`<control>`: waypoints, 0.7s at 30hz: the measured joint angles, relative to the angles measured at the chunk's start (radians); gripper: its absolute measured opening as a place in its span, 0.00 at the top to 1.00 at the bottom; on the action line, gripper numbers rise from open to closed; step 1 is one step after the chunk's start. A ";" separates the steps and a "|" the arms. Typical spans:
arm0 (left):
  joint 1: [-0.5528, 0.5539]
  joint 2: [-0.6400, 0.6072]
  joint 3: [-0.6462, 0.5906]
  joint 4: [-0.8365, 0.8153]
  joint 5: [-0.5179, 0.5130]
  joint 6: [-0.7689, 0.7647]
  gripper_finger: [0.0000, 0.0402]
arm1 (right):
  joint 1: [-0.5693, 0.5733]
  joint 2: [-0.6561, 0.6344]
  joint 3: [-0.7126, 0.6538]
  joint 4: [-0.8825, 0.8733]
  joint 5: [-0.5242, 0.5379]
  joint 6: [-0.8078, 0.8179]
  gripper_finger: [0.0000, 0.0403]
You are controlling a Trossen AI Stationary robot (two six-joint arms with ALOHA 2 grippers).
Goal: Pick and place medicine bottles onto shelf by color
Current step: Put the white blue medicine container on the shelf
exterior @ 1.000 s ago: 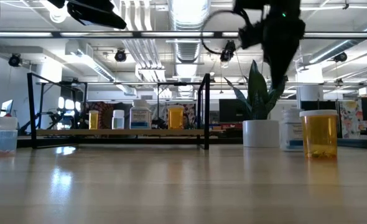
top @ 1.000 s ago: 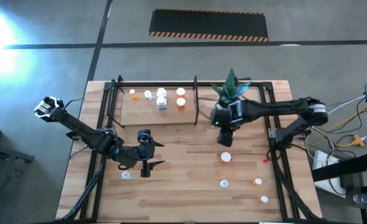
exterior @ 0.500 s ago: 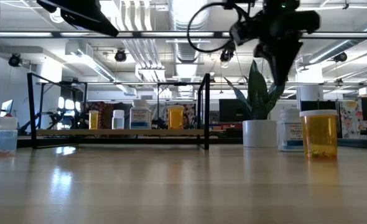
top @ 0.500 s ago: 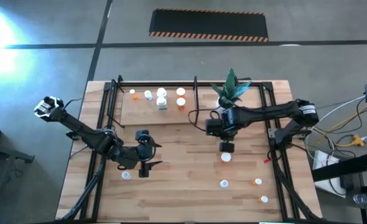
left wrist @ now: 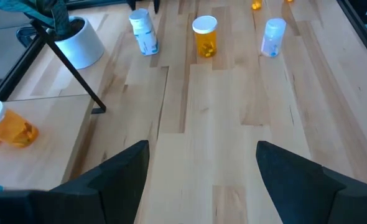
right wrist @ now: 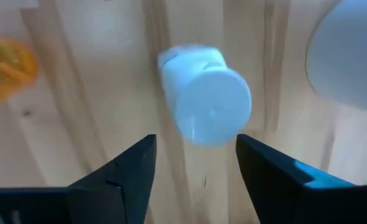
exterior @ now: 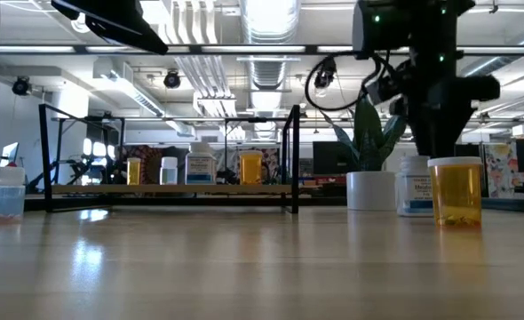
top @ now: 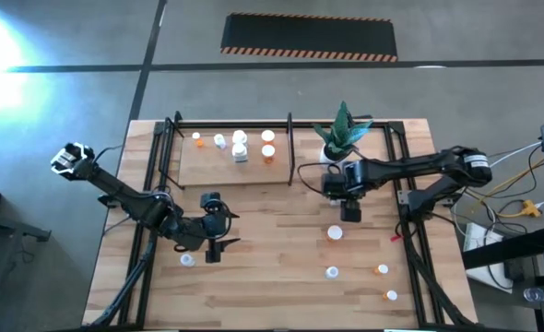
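Right tool [top: 349, 213], fingers half open, hangs directly over a white bottle [right wrist: 205, 102] standing on the worktop [top: 272, 277] just near of the plant pot [top: 333, 150]. Over the past second it has swung left toward the shelf [top: 226, 166], then back right, and now sits lined up above the cap, nothing between its fingers. That points to a pick about to start: a straight descent should bring the fingers around the bottle. An orange bottle [exterior: 456, 190] stands close by, so there is little room for drift. Left tool [top: 215, 249], also open and empty, waits over the near-left worktop. Six bottles already stand on the shelf; several more remain on the near-right worktop.
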 joint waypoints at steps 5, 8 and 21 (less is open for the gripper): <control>0.000 0.000 0.000 0.000 -0.001 0.000 0.31 | -0.020 0.004 -0.045 0.104 0.000 -0.078 0.47; 0.000 0.000 0.000 0.000 -0.001 0.000 0.31 | -0.020 0.003 -0.049 0.136 0.000 -0.096 0.49; 0.000 0.001 0.000 0.001 -0.001 0.000 0.31 | -0.017 0.016 0.064 0.137 -0.023 -0.069 0.68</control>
